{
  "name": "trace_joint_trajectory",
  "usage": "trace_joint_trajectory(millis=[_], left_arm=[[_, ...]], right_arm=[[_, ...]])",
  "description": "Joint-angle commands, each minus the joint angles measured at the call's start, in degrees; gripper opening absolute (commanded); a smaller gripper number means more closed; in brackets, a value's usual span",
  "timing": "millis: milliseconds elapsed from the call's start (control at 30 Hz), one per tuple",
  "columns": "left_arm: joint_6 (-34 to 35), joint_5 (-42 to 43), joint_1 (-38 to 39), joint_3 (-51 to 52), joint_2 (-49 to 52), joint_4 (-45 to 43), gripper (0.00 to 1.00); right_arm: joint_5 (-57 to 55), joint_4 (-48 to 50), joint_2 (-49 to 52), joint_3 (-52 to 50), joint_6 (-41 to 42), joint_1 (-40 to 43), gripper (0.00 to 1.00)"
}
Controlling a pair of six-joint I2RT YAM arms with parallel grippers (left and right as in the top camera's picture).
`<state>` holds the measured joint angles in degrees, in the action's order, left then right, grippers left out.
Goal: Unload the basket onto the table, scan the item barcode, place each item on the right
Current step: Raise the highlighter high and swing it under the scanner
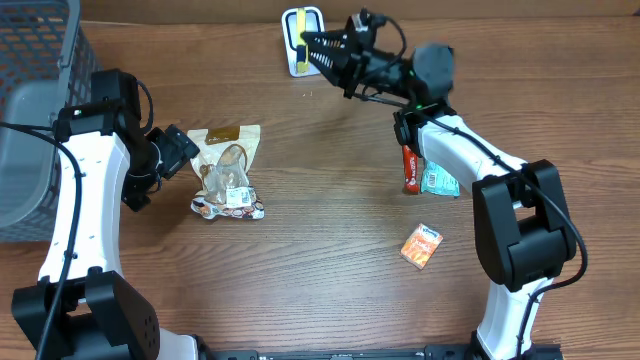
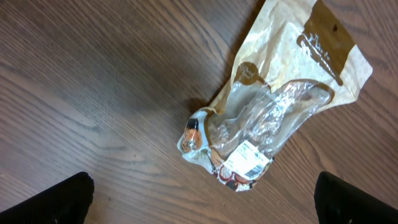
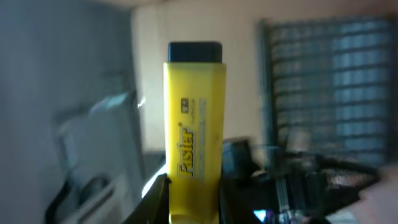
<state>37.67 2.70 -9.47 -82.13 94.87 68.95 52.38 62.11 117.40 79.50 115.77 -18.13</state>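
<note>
Yellow highlighter (image 3: 193, 124) with a black tip stands upright, pinched in the right hand (image 1: 305, 42). The tan-and-clear pouch (image 2: 273, 106) lies flat on the worktop (image 1: 330, 250), crumpled, white label (image 2: 249, 158) facing up.

The table (image 1: 320, 290) is brown wood-grain, smooth, with a dull sheen. At left centre of the overhead view, the bag (image 1: 228, 170) is crinkled clear plastic, glossy with bright glints, under a tan, paper-looking matt top; a white paper label sits near its lower end. The basket (image 1: 30, 60) in the upper left is grey plastic mesh, matt. The highlighter (image 3: 193, 124) is smooth yellow plastic with a black cap. Both arms have glossy white plastic shells and matt black joints. The orange packet (image 1: 421, 246) at lower right looks shiny.
</note>
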Motion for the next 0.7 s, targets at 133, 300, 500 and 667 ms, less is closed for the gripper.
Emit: trace_joint_trajectory(millis=[133, 300, 500, 667], left_arm=[[-0.4, -0.3, -0.2, -0.5, 0.5, -0.1, 1.0], [-0.4, -0.3, -0.1, -0.5, 0.5, 0.0, 1.0], [-0.4, -0.3, -0.2, -0.5, 0.5, 0.0, 1.0], [-0.4, -0.3, -0.1, -0.5, 0.5, 0.0, 1.0]], right_arm=[[-0.1, 16.9, -2.3, 0.4, 8.1, 3.6, 0.04], [-3.9, 28.5, -2.5, 0.4, 8.1, 6.0, 0.04], [-2.7, 28.6, -5.2, 0.4, 8.1, 7.6, 0.04], [-2.6, 28.6, -10.2, 0.4, 8.1, 7.8, 0.04]])
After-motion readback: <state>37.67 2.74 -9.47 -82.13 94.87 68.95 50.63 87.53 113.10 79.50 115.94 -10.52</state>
